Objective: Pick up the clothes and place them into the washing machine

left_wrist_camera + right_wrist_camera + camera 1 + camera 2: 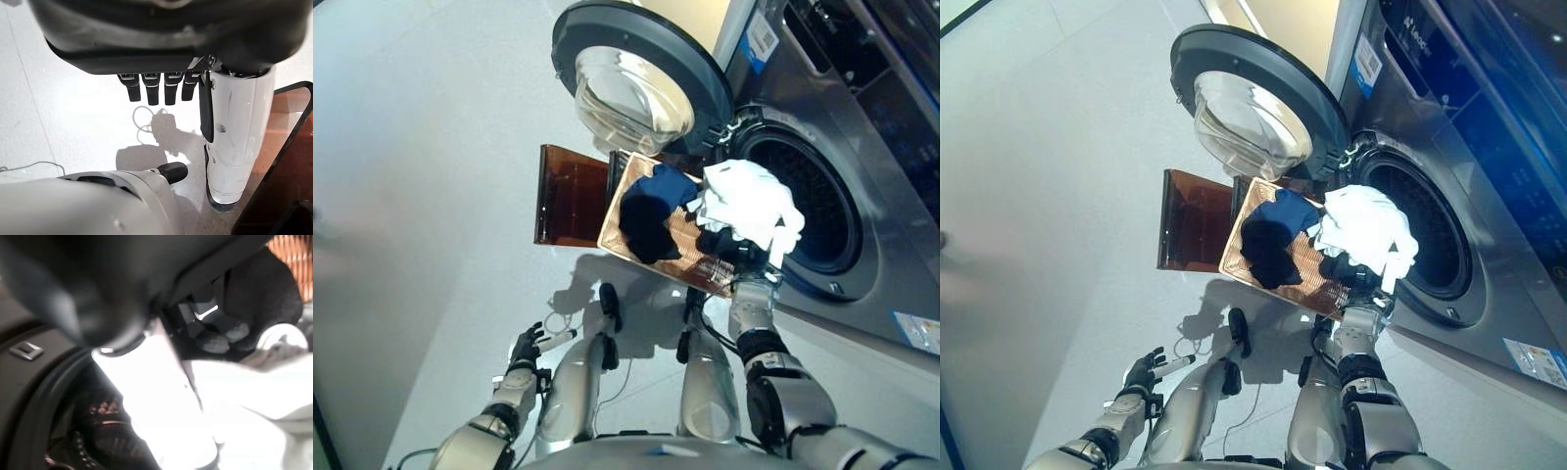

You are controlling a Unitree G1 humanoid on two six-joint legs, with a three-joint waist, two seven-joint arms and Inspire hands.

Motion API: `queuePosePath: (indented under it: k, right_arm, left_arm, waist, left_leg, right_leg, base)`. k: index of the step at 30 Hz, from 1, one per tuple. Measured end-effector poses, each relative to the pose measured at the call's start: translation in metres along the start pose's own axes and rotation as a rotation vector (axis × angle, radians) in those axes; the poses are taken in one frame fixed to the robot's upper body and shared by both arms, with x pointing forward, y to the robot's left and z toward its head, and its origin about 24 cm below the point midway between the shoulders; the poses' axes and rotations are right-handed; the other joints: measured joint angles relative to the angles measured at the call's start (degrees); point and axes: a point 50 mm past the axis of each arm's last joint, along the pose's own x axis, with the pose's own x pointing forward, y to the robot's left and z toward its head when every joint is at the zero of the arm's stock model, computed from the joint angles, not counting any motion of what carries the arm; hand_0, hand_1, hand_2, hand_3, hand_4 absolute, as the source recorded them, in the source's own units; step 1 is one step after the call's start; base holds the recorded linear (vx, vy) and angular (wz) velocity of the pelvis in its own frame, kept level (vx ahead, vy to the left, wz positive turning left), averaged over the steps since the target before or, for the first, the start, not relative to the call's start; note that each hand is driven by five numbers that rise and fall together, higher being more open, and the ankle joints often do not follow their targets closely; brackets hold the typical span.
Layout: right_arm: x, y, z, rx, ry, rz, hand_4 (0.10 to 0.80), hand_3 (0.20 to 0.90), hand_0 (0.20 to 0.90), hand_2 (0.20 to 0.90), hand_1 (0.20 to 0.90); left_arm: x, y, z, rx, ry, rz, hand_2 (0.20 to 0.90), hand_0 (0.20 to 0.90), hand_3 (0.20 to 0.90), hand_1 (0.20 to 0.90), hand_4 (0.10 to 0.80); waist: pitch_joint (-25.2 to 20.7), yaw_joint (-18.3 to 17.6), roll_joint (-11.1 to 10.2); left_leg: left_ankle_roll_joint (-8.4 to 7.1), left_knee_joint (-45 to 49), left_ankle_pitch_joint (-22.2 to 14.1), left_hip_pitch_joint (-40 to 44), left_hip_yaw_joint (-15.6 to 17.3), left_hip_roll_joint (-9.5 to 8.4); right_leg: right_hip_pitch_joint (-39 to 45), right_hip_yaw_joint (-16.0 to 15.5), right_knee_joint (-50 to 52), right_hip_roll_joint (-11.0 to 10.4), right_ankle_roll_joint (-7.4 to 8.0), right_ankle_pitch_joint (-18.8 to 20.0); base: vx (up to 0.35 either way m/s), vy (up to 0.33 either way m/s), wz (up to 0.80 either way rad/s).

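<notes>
The wicker basket (690, 240) stands upright beside the washing machine's open drum (815, 211). It holds a dark blue garment (666, 186) and a black one (646, 230). A white cloth (749, 206) hangs from my right hand between the basket and the drum opening. My right hand (746, 257) is at the basket's near corner under the white cloth, fingers closed on the cloth; its white thumb (166, 396) shows in the right wrist view against the drum's rim. My left hand (526, 348) hangs low at the left over the floor, fingers (152, 90) relaxed and empty.
The round glass door (636, 83) stands wide open above the basket. The low dark brown box (570, 196) lies to the left of the basket. Pale grey floor (431, 196) spreads to the left.
</notes>
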Motion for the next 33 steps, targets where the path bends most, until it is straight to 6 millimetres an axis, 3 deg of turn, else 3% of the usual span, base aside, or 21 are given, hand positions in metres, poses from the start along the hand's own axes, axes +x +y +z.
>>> queuePosePath:
  k: [9,20,26,33]
  right_arm:
    - [0.014,0.028,0.031,0.069,-0.097,0.002,0.3,0.2,0.2,0.2,0.2]
    - [0.03,0.034,0.078,0.09,-0.2,-0.074,0.3,0.2,0.2,0.2,0.2]
    - [0.031,0.047,0.081,0.13,-0.203,-0.094,0.3,0.2,0.2,0.2,0.2]
    - [0.031,0.079,0.105,0.222,-0.248,-0.07,0.3,0.2,0.2,0.2,0.2]
  left_arm:
    - [-0.001,-0.006,0.0,0.02,-0.005,-0.023,0.9,0.9,0.9,0.9,0.8]
    - [-0.001,-0.01,0.003,0.02,-0.028,-0.05,0.9,0.9,0.9,0.9,0.8]
    - [-0.001,-0.009,0.002,0.025,-0.028,-0.049,0.9,0.9,0.9,0.9,0.8]
    - [-0.002,-0.012,0.002,0.048,-0.032,-0.066,0.9,0.9,0.9,0.9,0.8]
  waist:
    - [0.94,0.05,2.44]
    - [1.11,0.04,2.81]
    - [1.14,0.11,2.87]
    - [2.32,0.16,5.46]
  left_leg:
    - [0.0,-1.64,0.27,0.36,0.04,-0.23]
    - [0.77,-3.93,1.13,1.7,0.27,-0.98]
    - [0.66,-5.06,1.38,2.03,0.73,-1.49]
    - [0.98,-6.59,1.78,2.1,0.88,-2.47]
  right_leg:
    - [-0.09,-0.03,-0.74,0.03,0.04,-0.01]
    - [0.1,0.15,-0.88,-0.43,0.6,0.21]
    - [-0.35,0.91,-1.0,-0.82,0.93,-0.02]
    - [-1.0,1.38,-1.24,-1.64,1.74,0.21]
  base:
    - [0.0,0.0,0.0]
    - [0.0,0.0,0.0]
    - [-0.004,-0.001,-0.02]
    - [0.001,-0.003,0.0]
